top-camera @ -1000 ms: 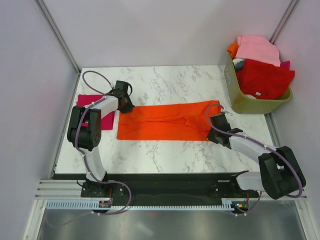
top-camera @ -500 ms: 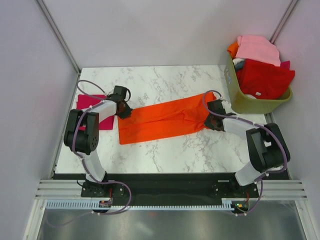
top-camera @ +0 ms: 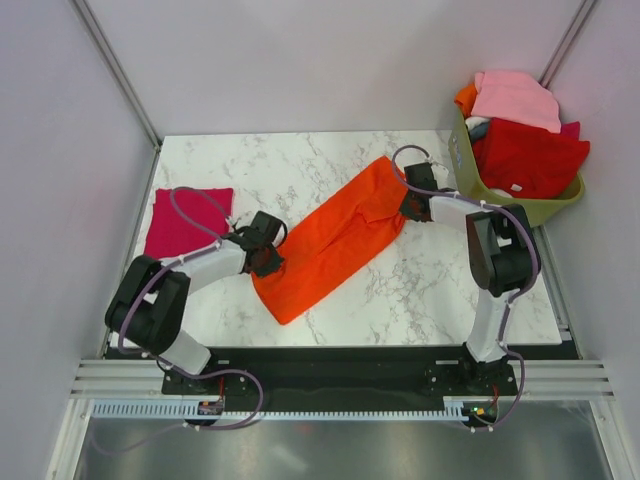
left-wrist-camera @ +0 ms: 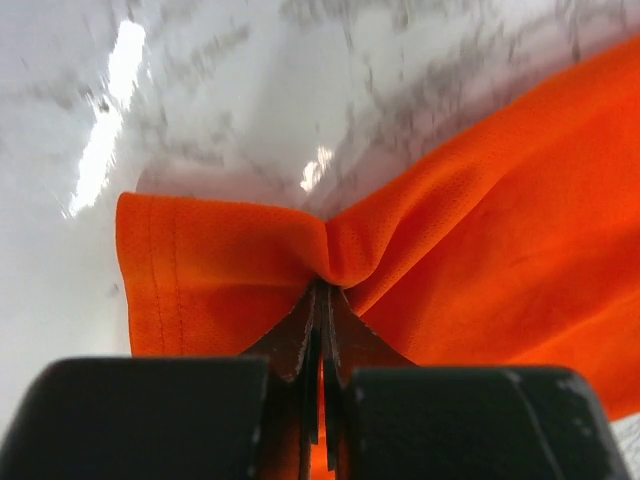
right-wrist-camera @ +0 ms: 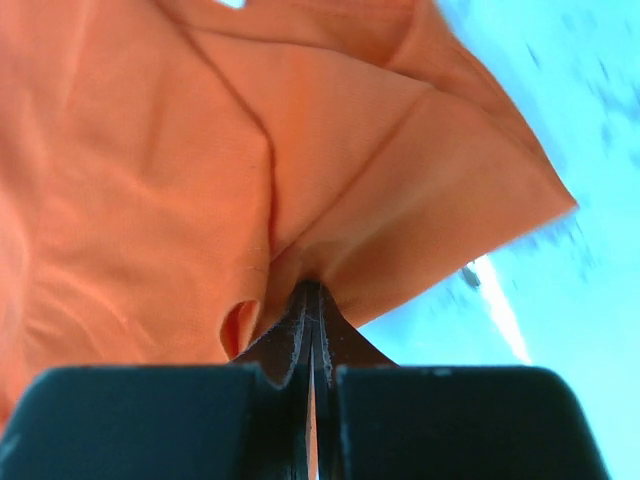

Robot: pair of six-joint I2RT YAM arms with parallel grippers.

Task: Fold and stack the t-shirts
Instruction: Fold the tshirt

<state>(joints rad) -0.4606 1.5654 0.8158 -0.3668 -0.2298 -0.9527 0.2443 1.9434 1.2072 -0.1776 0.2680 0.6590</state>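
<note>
Orange t-shirt [top-camera: 335, 240] is lying as a long band slanting away from the basket [top-camera: 505, 212], the right gripper [top-camera: 409, 199] clamping its end near the basket, the left gripper [top-camera: 268, 260] clamping its far end, well apart.

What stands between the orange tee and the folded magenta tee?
The left claw and forearm, over bare table; the left arm's cable loops over the magenta tee. The left claw and right claw are shut on the orange tee.

White arms [top-camera: 215, 262], purple cables [top-camera: 174, 203], black left tool [left-wrist-camera: 320, 292] and right tool [right-wrist-camera: 310, 292].
</note>
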